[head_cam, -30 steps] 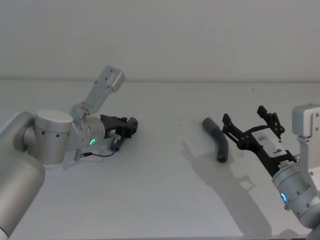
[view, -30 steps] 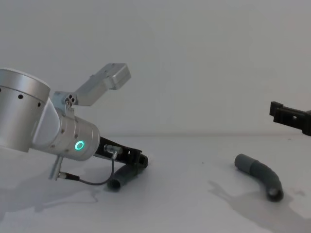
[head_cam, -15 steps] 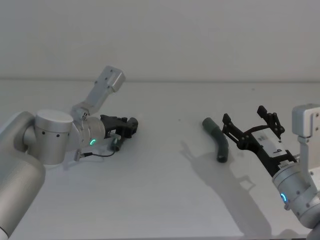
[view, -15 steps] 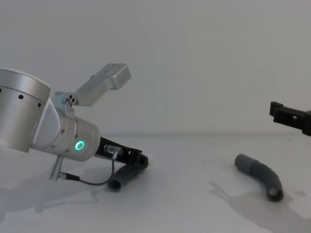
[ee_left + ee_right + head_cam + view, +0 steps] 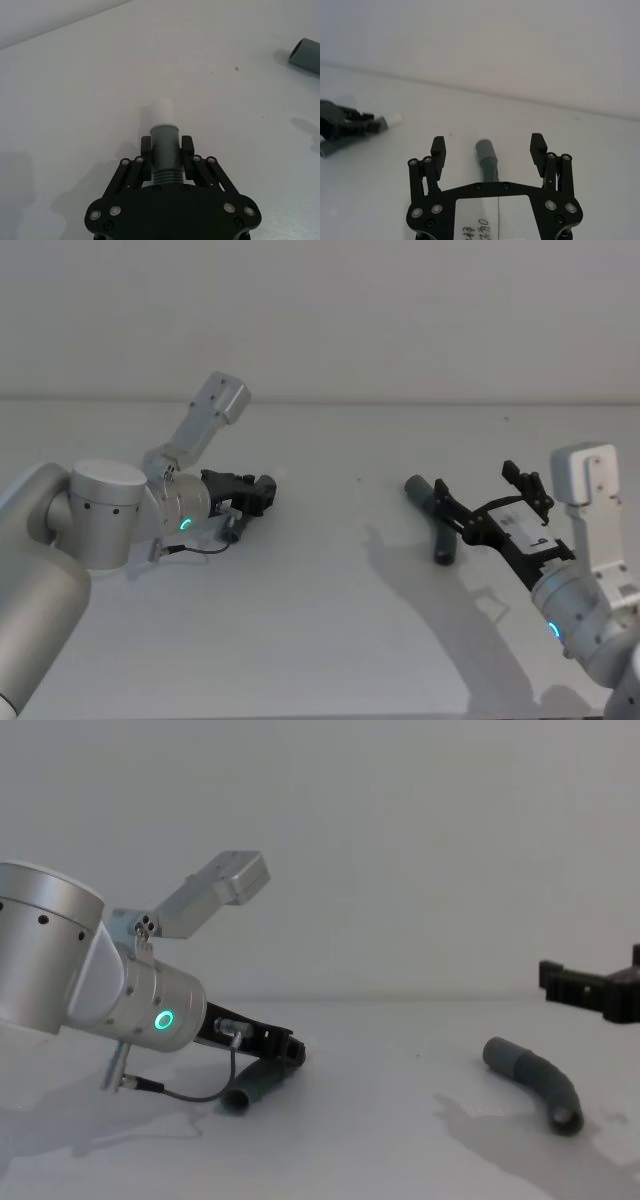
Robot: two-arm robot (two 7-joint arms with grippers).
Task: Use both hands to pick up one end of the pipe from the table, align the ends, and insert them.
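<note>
Left end effector (image 5: pixel 166 144) was clamped on the first pipe piece (image 5: pixel 255 1085), held low at the surface (image 5: pixel 320 630), white tip (image 5: pixel 162 111) pointing ahead. Second pipe piece (image 5: pixel 530 1075) lay flat on the surface at right. Right end effector (image 5: pixel 488 146) was spread wide, empty, poised over it. Step judged: right-side pickup. Next move calls for lowering, straddling the pipe and closing squarely.

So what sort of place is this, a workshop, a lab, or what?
Probably a robot test bench in a lab: a bare white table against a blank wall, with the left gripper holding one grey pipe piece and the right gripper open near the second pipe piece.
</note>
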